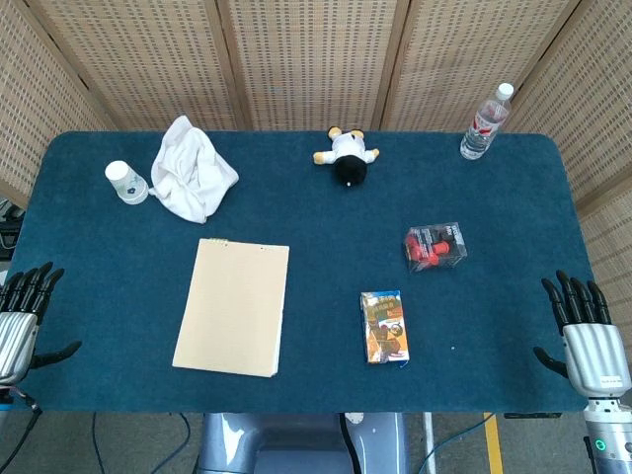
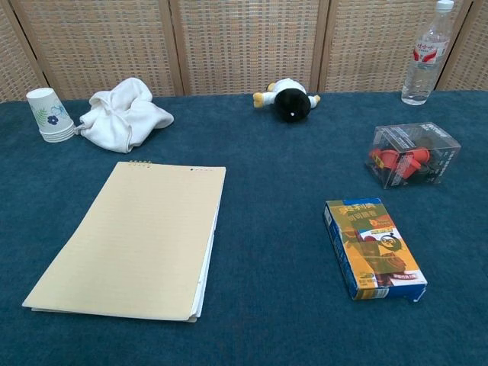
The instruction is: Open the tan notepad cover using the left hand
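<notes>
Lying flat and closed on the blue desk (image 1: 326,326), the tan notepad (image 1: 233,306) sits left of centre, nearer the front edge than the back. Cover still down; task not begun.

Orientation: long axis runs front to back, tilted slightly so the far end leans toward the robot's right. Binding appears to be along the far short edge, where small holes or staples show in the chest view (image 2: 139,162). Cover should therefore hinge away from the robot, with the free edge nearest the front.

Handling (judged): cover is thin card or paper, light and floppy, likely to bend rather than lift as a stiff flap. White page edges show along the right side and near corner (image 2: 200,293), so that corner offers a lip to slide a fingertip under. Risk: dragging the whole pad on the cloth, or lifting several sheets.

Left hand (image 1: 22,314) hovers at the desk's left front edge, fingers spread, holding nothing, well apart from the pad. Right hand (image 1: 588,336) likewise empty with fingers apart, at the right front edge.
</notes>
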### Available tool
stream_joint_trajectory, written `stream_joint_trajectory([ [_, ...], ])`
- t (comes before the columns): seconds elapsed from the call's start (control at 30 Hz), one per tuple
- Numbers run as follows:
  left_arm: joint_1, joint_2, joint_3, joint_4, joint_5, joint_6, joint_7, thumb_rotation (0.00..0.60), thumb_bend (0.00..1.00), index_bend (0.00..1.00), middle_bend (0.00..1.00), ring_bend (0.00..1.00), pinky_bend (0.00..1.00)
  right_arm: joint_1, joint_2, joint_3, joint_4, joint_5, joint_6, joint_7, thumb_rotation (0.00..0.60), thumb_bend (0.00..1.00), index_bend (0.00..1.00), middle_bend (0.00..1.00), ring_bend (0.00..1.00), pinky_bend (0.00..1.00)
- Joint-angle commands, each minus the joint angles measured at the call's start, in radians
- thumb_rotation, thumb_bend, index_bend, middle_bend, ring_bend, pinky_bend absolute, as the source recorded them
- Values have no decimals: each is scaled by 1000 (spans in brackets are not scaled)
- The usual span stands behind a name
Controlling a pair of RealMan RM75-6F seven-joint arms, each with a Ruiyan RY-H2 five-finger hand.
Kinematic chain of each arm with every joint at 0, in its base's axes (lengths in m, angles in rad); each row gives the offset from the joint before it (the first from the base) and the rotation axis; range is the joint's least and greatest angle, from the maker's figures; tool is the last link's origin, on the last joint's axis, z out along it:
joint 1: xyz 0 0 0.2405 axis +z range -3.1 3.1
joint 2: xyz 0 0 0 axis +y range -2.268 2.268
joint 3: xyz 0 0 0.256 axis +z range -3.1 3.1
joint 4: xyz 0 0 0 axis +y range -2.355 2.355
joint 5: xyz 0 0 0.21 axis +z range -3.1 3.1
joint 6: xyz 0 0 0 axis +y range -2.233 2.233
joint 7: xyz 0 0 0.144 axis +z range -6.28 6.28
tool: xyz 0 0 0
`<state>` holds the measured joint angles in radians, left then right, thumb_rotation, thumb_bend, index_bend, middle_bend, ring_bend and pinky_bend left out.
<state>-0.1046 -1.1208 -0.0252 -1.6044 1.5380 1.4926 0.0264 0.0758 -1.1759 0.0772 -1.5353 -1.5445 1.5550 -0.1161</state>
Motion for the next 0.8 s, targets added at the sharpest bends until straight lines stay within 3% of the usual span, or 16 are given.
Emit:
stream_joint_trajectory([
  [0.03,0,-2,2,1,1,-1,2,600,0,0,0,0,0,0,0,0,2,-1,0,4,600,0,0,0,0,0],
  [0.2,-11,-11,13,7,22,-19,-15,600,0,0,0,0,0,2,0,-3,-5,-5,-6,4,600,0,0,0,0,0],
  [0.43,-58,-58,50,57,149,-45,-70,600,16,0,0,0,0,6,-3,-6,-8,-8,-14,-3,600,0,0,0,0,0],
  [0.6,-128,-158,97,128,274,-122,-55,600,135,19,0,0,0,11,-8,-7,-2,-3,-29,-10,600,0,0,0,0,0],
  [0.8,-194,-277,125,213,339,-214,-16,600,261,88,0,0,0,11,-7,-9,-5,-5,-30,-10,600,0,0,0,0,0],
])
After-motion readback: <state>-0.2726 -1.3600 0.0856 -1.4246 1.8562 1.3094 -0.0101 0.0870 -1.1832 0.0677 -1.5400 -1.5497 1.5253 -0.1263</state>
